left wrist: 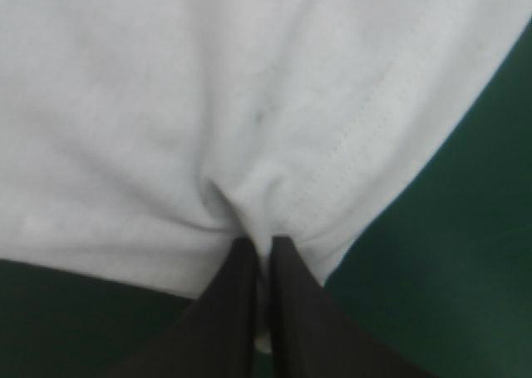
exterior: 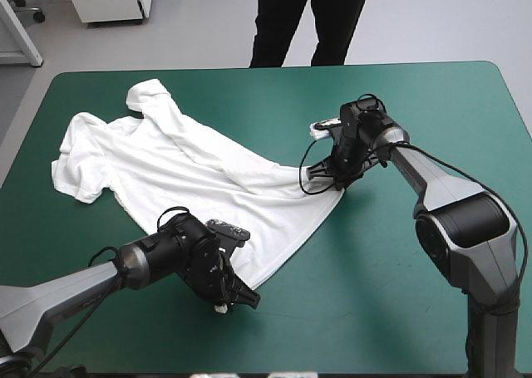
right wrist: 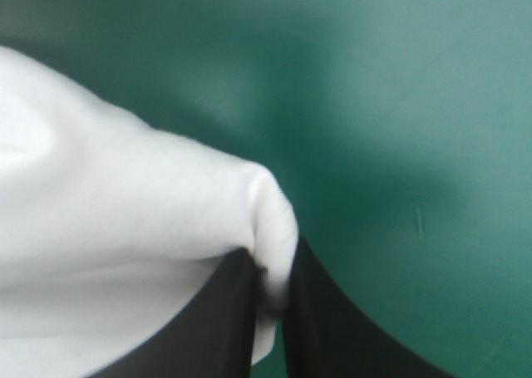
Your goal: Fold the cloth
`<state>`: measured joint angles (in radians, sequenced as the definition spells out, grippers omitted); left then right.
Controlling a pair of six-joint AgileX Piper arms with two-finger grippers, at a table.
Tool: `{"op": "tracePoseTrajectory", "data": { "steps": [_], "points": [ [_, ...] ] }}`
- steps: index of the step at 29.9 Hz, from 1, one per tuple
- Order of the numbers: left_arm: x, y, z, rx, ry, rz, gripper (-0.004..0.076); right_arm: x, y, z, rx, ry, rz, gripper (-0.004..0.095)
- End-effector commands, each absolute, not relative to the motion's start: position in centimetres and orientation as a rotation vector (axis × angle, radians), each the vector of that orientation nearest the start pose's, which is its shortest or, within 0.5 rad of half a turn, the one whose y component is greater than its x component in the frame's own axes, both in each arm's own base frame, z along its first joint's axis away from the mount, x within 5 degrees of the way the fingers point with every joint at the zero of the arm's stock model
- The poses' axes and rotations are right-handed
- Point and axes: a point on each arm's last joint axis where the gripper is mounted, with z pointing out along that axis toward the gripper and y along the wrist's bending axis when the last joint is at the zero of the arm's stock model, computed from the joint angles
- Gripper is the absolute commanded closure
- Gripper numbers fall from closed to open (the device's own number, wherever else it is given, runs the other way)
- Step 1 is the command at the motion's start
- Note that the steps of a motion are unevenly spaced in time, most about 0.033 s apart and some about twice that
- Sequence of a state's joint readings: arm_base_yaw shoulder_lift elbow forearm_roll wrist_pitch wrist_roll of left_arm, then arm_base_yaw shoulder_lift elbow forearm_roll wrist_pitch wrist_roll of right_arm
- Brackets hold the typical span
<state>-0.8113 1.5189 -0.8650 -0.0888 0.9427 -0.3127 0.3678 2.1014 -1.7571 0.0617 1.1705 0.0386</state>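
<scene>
The white T-shirt (exterior: 191, 166) lies spread on the teal-green cover, its collar and sleeves toward the far left corner and its hem toward the near right. My left gripper (exterior: 226, 297) is shut on the T-shirt at the near hem corner; in the left wrist view the cloth (left wrist: 249, 112) puckers where the left gripper (left wrist: 263, 247) pinches it, with the stitched hem running off beside it. My right gripper (exterior: 326, 177) is closing on the T-shirt at the other hem corner, and a fold of the cloth (right wrist: 125, 203) bulges between the right gripper's (right wrist: 273, 266) tips.
Bare teal-green cover (exterior: 399, 311) stretches along the near and right sides of the table. The shirt's sleeve (exterior: 75, 179) lies close to the left edge.
</scene>
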Motion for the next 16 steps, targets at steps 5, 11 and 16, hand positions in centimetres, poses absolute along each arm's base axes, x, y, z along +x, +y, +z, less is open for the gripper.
{"op": "tracePoseTrajectory", "data": {
  "steps": [5,11,16],
  "points": [
    [18.0,-18.1,22.2,0.736,2.908,-0.038,0.0733,38.7,16.1,27.6,-0.482,2.893,0.210,0.0925],
    [20.6,-15.7,28.9,0.589,2.754,-0.050,0.0733,36.2,15.5,35.5,-0.458,2.688,0.305,0.0925],
    [22.6,-12.7,36.2,0.507,2.579,-0.017,0.0733,33.0,14.2,42.2,-0.428,2.499,0.350,0.0925]
  ]
}}
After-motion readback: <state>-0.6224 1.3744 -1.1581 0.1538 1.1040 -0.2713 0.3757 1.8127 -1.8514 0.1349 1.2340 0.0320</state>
